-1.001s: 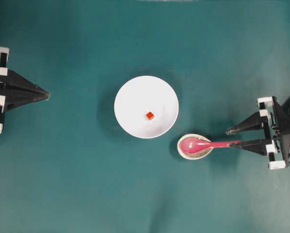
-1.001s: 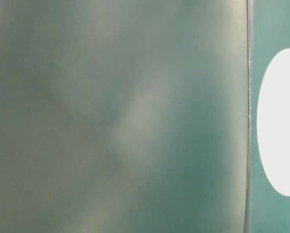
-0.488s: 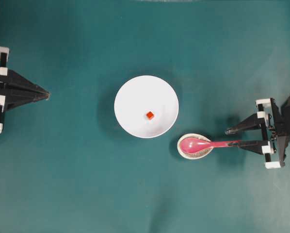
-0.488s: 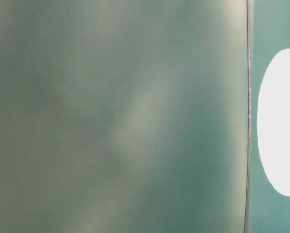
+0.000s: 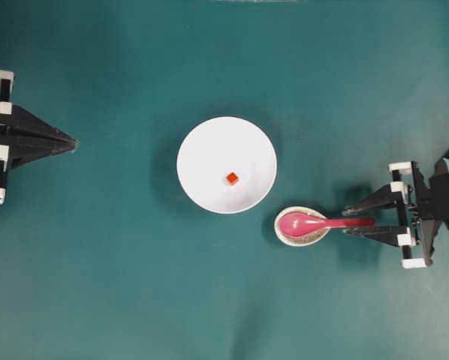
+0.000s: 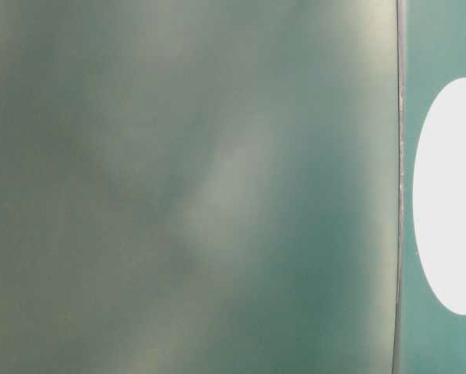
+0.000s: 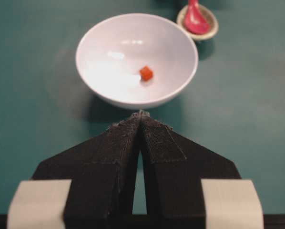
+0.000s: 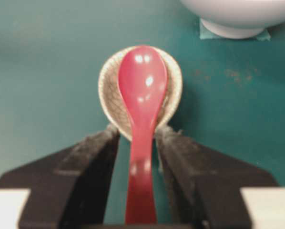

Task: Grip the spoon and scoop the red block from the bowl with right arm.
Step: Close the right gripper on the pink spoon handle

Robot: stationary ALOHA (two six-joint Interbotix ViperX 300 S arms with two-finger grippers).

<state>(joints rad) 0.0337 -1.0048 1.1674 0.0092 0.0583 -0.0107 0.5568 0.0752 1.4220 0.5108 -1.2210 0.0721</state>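
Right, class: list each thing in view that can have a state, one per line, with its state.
Glossy pink-red soup spoon: scoop resting in the rest, handle between open fingers.
Speckled beige spoon rest: holding the scoop.
Plain white round bowl: upright, holding the cube.
Tiny orange-red cube: in bowl.
Right tool: open.
Left tool: shut.

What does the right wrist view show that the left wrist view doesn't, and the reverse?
Only the right wrist view shows the open right gripper straddling the spoon handle, and the bowl's foot. Only the left wrist view shows the shut left gripper, the bowl's inside and the red block in it. Both show the spoon's scoop lying in the speckled spoon rest beside the bowl.
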